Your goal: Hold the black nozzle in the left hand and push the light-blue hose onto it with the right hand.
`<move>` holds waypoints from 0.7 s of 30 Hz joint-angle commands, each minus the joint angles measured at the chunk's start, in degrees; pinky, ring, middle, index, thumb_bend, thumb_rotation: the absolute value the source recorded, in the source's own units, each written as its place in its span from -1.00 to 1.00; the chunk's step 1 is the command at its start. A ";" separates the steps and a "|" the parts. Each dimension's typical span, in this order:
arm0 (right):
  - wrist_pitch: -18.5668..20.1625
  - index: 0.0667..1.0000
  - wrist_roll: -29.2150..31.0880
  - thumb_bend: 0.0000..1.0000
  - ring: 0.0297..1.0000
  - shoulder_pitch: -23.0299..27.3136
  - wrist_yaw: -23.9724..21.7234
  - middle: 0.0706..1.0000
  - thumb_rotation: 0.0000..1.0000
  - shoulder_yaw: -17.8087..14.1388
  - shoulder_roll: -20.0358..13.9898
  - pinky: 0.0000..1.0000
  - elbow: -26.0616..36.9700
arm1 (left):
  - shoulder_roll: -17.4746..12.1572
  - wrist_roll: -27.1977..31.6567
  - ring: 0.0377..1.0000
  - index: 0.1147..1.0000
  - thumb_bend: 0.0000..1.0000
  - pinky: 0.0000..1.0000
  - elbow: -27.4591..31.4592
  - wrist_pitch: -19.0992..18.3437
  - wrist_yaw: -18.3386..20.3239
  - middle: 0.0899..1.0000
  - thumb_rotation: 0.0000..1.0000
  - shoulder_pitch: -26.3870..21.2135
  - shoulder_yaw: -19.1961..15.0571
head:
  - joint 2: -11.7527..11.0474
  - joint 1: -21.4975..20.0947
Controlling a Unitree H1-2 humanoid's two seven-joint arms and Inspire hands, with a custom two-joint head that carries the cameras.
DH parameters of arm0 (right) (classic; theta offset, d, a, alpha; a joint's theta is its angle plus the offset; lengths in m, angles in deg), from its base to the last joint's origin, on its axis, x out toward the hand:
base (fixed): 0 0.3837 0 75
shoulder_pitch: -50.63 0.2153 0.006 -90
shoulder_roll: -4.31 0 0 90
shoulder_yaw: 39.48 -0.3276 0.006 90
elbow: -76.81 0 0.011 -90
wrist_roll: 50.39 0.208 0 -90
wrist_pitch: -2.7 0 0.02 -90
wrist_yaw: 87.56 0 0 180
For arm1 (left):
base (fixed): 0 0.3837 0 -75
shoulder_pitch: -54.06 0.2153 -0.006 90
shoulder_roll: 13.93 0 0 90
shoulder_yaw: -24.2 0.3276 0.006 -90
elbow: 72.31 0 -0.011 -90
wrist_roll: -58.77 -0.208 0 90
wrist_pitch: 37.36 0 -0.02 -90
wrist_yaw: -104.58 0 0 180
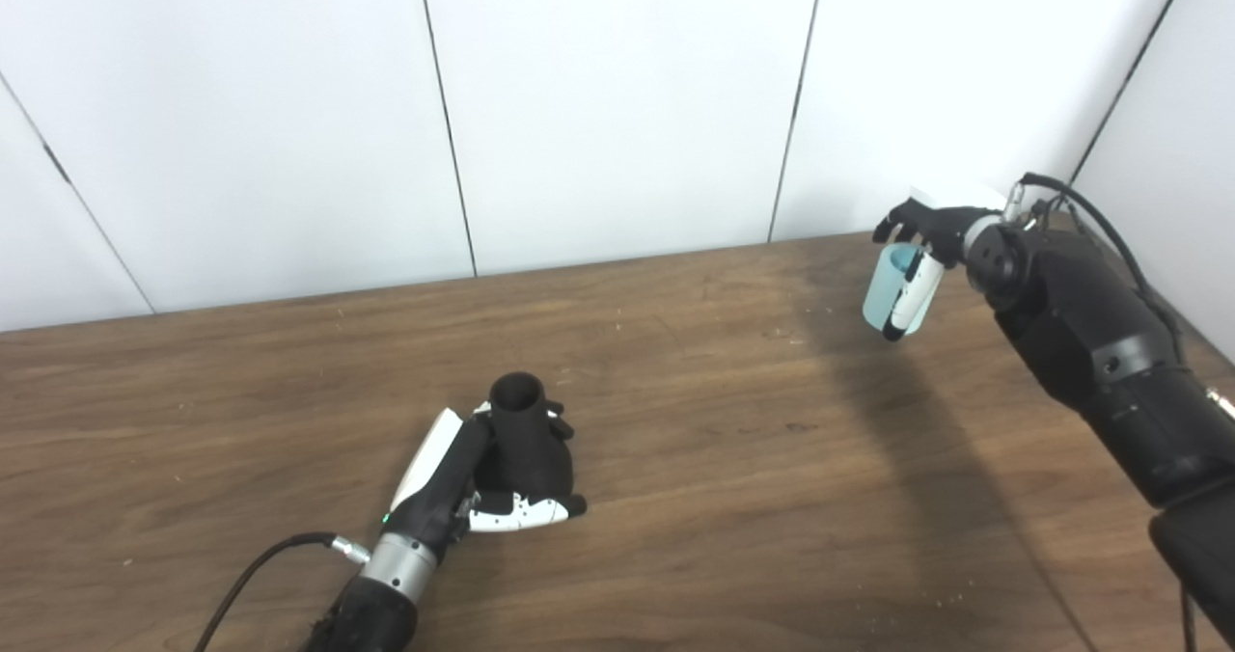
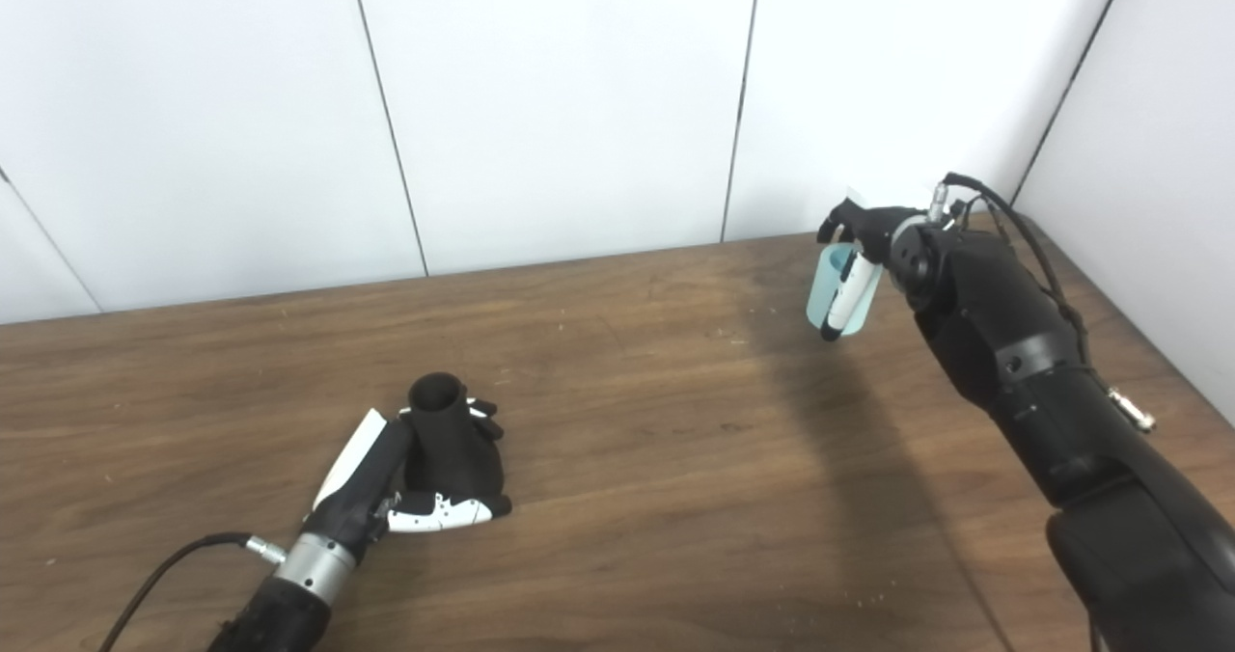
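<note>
Holding both parts: our left hand (image 1: 482, 483) wraps its fingers round the black nozzle (image 1: 521, 430), mouth up, low over the bench (image 1: 733, 459); our right hand (image 1: 926, 247) grips the light-blue hose (image 1: 883, 290), raised well apart. Hose looks light, stiff; grip near its end

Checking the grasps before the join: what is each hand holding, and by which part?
The left hand grips the black nozzle around its wide lower body, open neck up. The right hand holds the light-blue hose around its side.

Left hand (image 1: 482, 483) clenched, right hand (image 1: 921, 247) raised
</note>
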 commanded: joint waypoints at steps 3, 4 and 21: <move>-2.78 0.00 -1.16 0.08 -0.31 2.44 3.39 -0.21 -1.00 0.31 -3.48 -0.44 2.70 | -0.71 -1.11 0.88 -0.17 0.04 1.00 -1.78 -5.59 1.94 0.49 -0.85 2.95 0.34 | 0.23 0.03; -3.05 -0.03 -1.25 0.07 -0.32 2.41 3.50 -0.21 -1.00 0.54 -3.63 -0.44 2.80 | -0.71 -1.10 0.88 -0.17 0.04 1.00 -1.71 -5.67 1.94 0.49 -0.85 2.97 0.35 | 0.23 0.03; -0.51 -0.11 0.63 0.06 -0.25 2.97 -3.50 -0.12 -1.00 -0.52 -4.08 -0.38 15.90 | -0.63 -0.99 0.86 -0.17 0.04 1.00 -1.50 -6.08 2.27 0.49 -0.85 3.18 0.54 | 0.87 1.56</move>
